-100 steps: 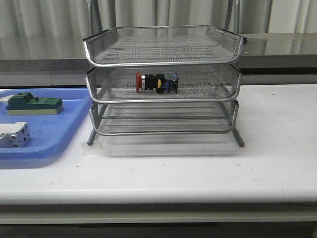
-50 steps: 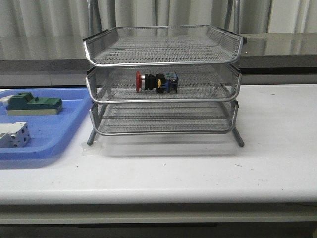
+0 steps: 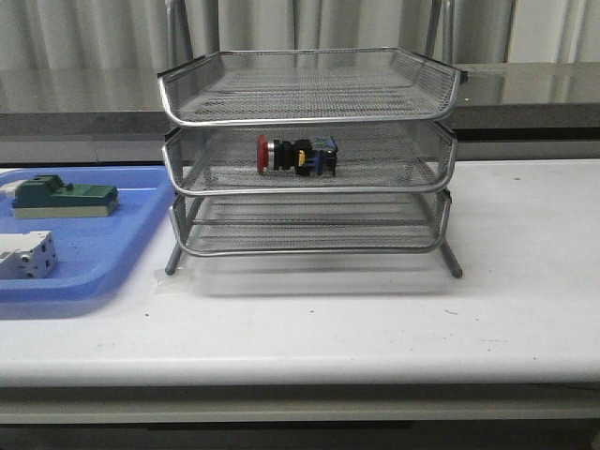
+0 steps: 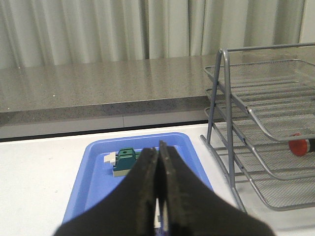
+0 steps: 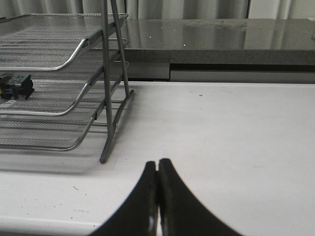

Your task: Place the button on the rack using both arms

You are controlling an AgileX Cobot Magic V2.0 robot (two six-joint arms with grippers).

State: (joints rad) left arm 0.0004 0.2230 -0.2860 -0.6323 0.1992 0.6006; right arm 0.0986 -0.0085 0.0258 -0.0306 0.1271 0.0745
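The button is lying on its side in the middle tier of the rack, so placing looks done, both grippers' jaws sitting closed and empty.

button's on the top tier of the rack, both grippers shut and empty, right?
Not the top tier. The front view shows the button lying on its side in the middle tier of the rack. The rest holds: the left gripper and right gripper are both shut and empty.
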